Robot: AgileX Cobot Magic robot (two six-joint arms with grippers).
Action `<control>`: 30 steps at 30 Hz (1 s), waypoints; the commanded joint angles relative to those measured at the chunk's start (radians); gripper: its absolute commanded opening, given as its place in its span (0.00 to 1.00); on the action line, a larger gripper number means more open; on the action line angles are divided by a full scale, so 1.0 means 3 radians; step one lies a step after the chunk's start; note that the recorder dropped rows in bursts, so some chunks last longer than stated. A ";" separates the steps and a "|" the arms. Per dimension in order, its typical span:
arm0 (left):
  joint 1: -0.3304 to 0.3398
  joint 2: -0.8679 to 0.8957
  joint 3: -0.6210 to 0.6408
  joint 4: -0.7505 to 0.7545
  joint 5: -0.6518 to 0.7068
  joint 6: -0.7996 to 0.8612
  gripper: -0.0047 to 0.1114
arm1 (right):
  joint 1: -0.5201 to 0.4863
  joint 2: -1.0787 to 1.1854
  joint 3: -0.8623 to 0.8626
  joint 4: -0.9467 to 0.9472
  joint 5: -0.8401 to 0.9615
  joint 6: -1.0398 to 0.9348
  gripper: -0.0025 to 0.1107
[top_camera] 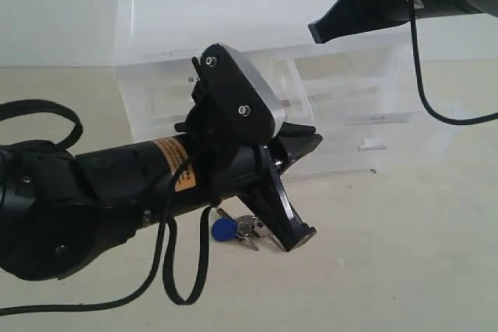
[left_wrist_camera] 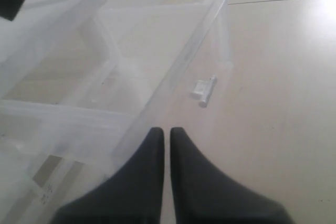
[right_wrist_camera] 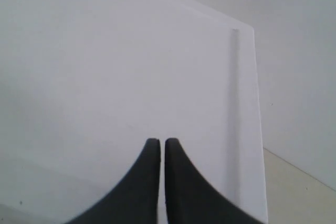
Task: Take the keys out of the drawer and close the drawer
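Keys [top_camera: 237,229] lie on the table [top_camera: 389,262] (drawer [left_wrist_camera: 184,72] stands open)

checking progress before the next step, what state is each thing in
keys: out of the drawer, lying on the table
drawer: pulled open, looks empty
left hand: shut, empty, by the drawer front
right hand: shut, empty

Keys [top_camera: 247,229]: silver metal, one with a round blue head.
Drawer [left_wrist_camera: 176,80]: clear translucent plastic; pull tab [left_wrist_camera: 205,91] white.
Cabinet [top_camera: 233,13]: frosted clear walls, milky white top.
Left hand [left_wrist_camera: 167,132], right hand [right_wrist_camera: 158,142]: black.
Arm label [top_camera: 173,162]: orange, dark print.
Cable [top_camera: 183,270]: black.
Surface [top_camera: 405,270]: pale cream, unpatterned.
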 commanded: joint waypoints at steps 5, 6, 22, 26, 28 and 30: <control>0.0081 -0.0274 0.0035 -0.0074 0.0126 0.0081 0.08 | -0.0012 -0.0113 -0.0022 -0.0147 -0.0006 -0.0055 0.02; 0.0077 -0.0354 0.0083 -0.0074 0.0134 0.0111 0.08 | -0.0012 -0.0158 -0.0022 -0.0154 -0.0006 -0.0112 0.02; 0.0813 -0.1774 0.0659 -0.1010 0.0420 0.0706 0.08 | -0.0005 -0.0507 -0.0827 0.2790 0.2179 -0.3453 0.35; 0.0919 -0.1761 0.0659 -0.0975 0.0548 0.0706 0.08 | -0.0005 -0.0540 -0.0813 0.3824 0.2739 -0.4725 0.45; 0.0927 -0.1754 0.0659 -0.0969 0.0570 0.0706 0.08 | -0.0005 -0.0540 -0.0796 0.4175 0.2923 -0.5099 0.44; 0.0927 -0.1754 0.0667 -0.0942 0.0570 0.0706 0.08 | 0.0033 -0.0540 -0.0713 0.4208 0.2998 -0.5329 0.44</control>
